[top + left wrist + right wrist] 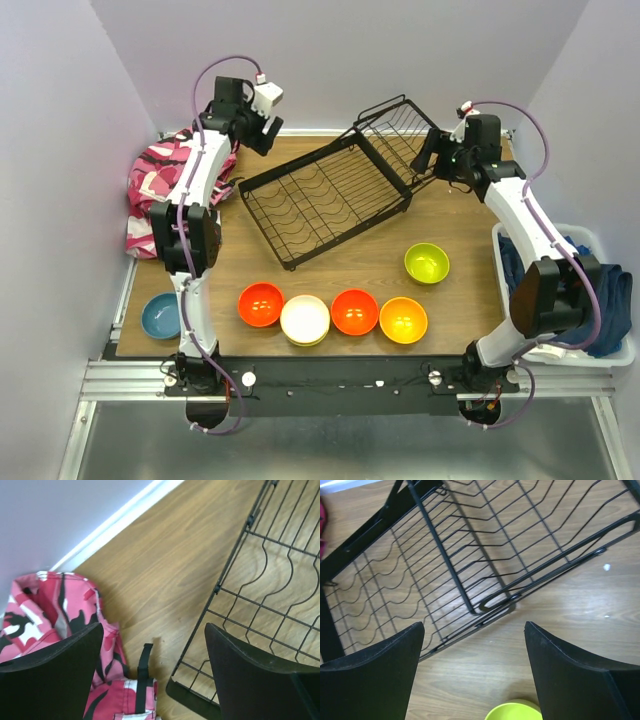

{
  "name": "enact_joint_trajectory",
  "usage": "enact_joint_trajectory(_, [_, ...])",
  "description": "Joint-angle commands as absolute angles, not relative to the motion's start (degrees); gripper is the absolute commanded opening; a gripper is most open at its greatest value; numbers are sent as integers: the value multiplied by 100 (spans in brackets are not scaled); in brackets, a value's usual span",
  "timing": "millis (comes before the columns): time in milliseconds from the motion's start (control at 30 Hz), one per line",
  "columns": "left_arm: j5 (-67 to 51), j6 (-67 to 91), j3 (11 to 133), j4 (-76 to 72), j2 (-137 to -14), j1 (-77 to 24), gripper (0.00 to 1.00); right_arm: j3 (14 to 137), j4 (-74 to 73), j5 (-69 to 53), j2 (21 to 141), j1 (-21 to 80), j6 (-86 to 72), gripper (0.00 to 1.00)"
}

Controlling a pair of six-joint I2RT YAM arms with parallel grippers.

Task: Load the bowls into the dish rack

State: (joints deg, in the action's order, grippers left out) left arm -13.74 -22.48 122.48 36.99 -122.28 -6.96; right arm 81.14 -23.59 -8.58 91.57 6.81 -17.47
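The black wire dish rack lies slanted at the back of the wooden table, holding no bowls, with its hinged flap raised at the right end. A row of bowls stands near the front: red, cream-white, orange-red and orange. A lime green bowl stands behind them to the right and shows in the right wrist view. A blue bowl sits at the front left edge. My left gripper is open and empty over the rack's left end. My right gripper is open and empty over the rack's right end.
A pink camouflage cloth is bunched at the back left, close to the rack's corner. A white basket of blue cloth stands at the right edge beside the right arm. Walls close in the back and both sides.
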Motion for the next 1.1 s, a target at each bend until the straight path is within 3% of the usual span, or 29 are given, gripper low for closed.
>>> enact_joint_trajectory(0, [-1942, -2872, 12533, 4139, -12576, -844, 85, 8042, -2347, -1292, 9140, 756, -2118, 88])
enact_joint_trajectory(67, [-2126, -2979, 12595, 4271, -12744, -879, 80, 8059, -2338, -1309, 9211, 791, -2136, 87])
enact_joint_trajectory(333, [-2478, -2830, 11963, 3823, -12762, -905, 79, 8191, -2355, -1169, 9360, 817, -2030, 87])
enact_joint_trajectory(700, [-2188, -2909, 11698, 3806, -13052, -905, 69, 7884, -2294, -1011, 9281, 817, -1969, 87])
enact_joint_trajectory(900, [-1952, -2883, 11707, 3814, -13254, -905, 57, 7743, -2294, -1046, 9255, 817, -1943, 87])
enact_joint_trajectory(967, [-1916, -2927, 11733, 3945, -13306, -905, 45, 7752, -2303, -1064, 9246, 809, -1925, 87])
enact_joint_trajectory(1067, [-1933, -2866, 11611, 3999, -13211, -905, 36, 7752, -2320, -1063, 9220, 817, -1890, 87])
